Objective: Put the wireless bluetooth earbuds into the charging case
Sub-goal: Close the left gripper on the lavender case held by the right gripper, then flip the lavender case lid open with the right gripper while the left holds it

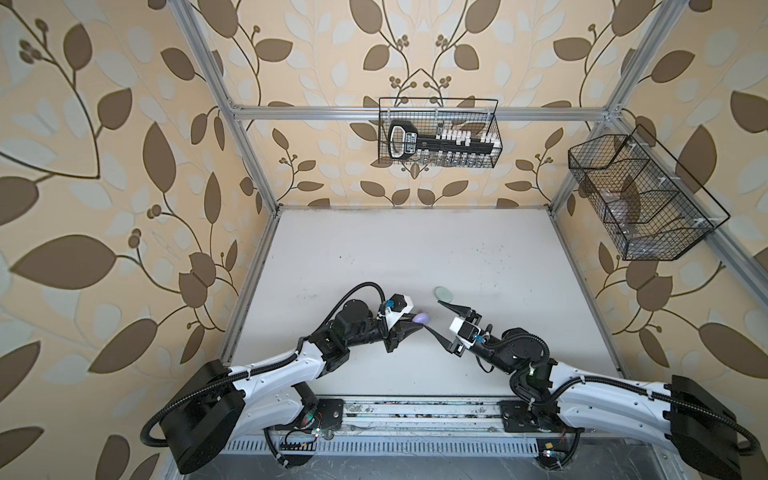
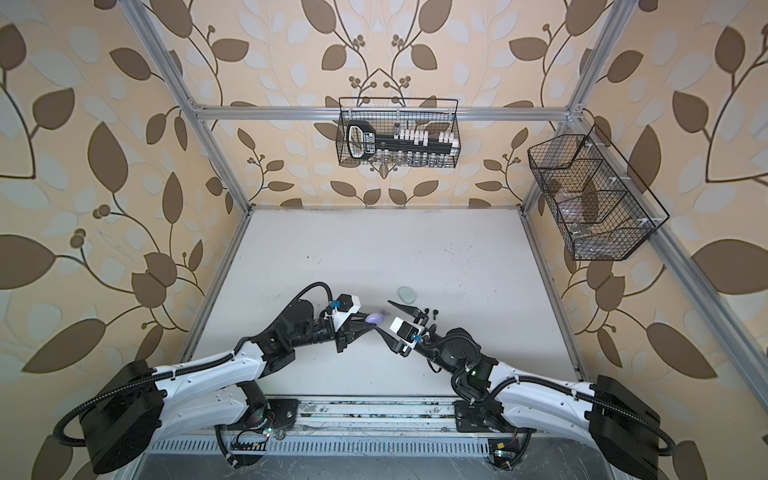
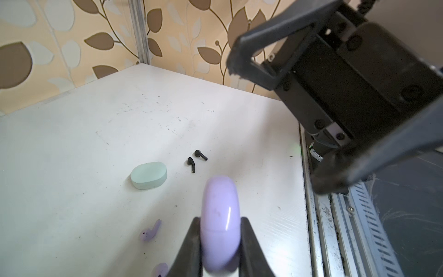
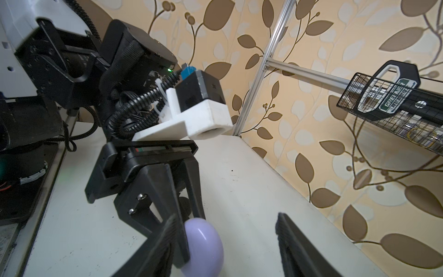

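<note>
left tool (image 3: 220, 221) pinches the closed lavender case (image 3: 219, 203), its long axis pointing toward the spread right tool (image 4: 226, 218) just beside it, with two lavender earbuds (image 3: 149, 232) on the bench (image 3: 96, 144) beneath.

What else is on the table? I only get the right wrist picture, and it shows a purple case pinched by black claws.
Observer: A pale green case lies shut on the table, apart from the purple case.
Operator: Any earbuds?
Observer: Two black earbuds lie beside the green case, not touching it.
Operator: Purple ones too?
Observer: Yes, two purple earbuds lie loose on the table, near the left gripper that holds the purple case.
</note>
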